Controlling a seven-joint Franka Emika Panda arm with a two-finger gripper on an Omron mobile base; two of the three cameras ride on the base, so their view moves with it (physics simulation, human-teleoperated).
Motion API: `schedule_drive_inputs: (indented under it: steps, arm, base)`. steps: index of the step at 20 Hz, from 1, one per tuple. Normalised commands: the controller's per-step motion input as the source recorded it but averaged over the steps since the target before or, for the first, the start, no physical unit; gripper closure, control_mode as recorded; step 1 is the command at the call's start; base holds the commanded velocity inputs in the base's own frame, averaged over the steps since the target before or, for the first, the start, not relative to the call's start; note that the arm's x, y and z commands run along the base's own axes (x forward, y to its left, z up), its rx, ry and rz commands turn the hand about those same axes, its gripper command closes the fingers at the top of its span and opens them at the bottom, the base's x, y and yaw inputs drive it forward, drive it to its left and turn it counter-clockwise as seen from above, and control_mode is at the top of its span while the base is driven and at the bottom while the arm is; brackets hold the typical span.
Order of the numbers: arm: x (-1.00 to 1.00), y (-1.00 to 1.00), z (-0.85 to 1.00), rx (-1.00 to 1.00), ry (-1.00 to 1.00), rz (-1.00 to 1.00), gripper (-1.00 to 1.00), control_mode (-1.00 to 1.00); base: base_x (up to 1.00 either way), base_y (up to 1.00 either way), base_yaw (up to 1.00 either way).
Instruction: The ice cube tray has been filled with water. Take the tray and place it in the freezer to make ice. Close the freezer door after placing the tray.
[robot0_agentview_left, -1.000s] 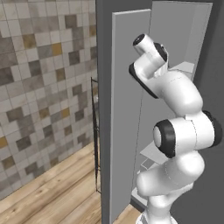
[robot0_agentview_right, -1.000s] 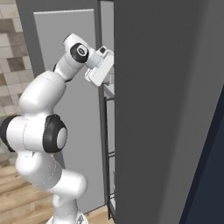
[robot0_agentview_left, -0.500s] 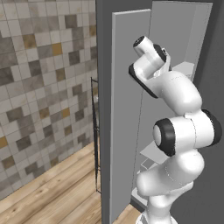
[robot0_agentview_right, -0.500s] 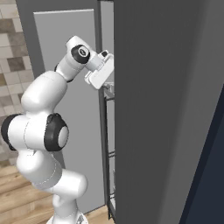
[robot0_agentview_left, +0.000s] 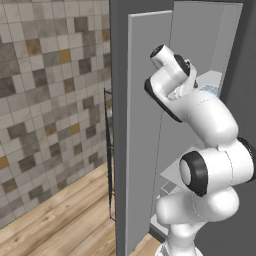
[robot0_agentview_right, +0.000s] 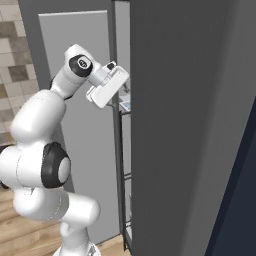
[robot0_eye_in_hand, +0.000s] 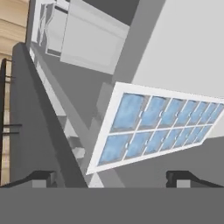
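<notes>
- Change since the earlier pictures: slight. The arm's wrist has drawn a little back from the freezer opening; door and shelves have held their places.
- Freezer (robot0_agentview_right: 190, 125): tall dark grey cabinet, pale grey interior, shelves visible at several heights through the gap.
- Freezer door (robot0_agentview_left: 147, 125): swung wide open, lighter inner face toward the arm, slim dark handle on its far side. Closing it is judged the step left.
- Arm: white, dark joints, reaching into the opening at upper-shelf height.
- Gripper (robot0_eye_in_hand: 111, 177): jaws released, spread wide, grasping nothing; the tips stand apart from the tray in the hand view.
- Ice cube tray (robot0_eye_in_hand: 159, 127): white, two rows of cells, lying flat on an upper freezer shelf, near its front edge as far as can be judged. A sliver of it also shows past the wrist in the left base view (robot0_agentview_left: 209, 90).
- Water (robot0_eye_in_hand: 129, 109): pale blue, glossy, present in every visible cell.
- Risk: the wrist sits close above the tray, so a careless withdrawal could clip it and spill the water or nudge it off the shelf front.
- Risk: the arm stands between door and cabinet; swinging the door before the arm is clear would jam it against the arm.
</notes>
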Motion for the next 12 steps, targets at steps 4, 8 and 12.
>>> schedule_drive_inputs:
  steps: [4,8,12]
  arm:
    - [-0.33,0.69,0.0,0.0,0.0,-0.02,-1.0,-1.0]
    - [-0.78,0.89,0.0,0.0,0.0,0.0,-1.0,-1.0]
    - [-0.96,0.33,0.0,0.0,-0.08,-0.04,-1.0,-1.0]
  base:
    - [0.0,0.0,0.0]
    - [0.0,0.0,0.0]
    - [0.0,0.0,0.0]
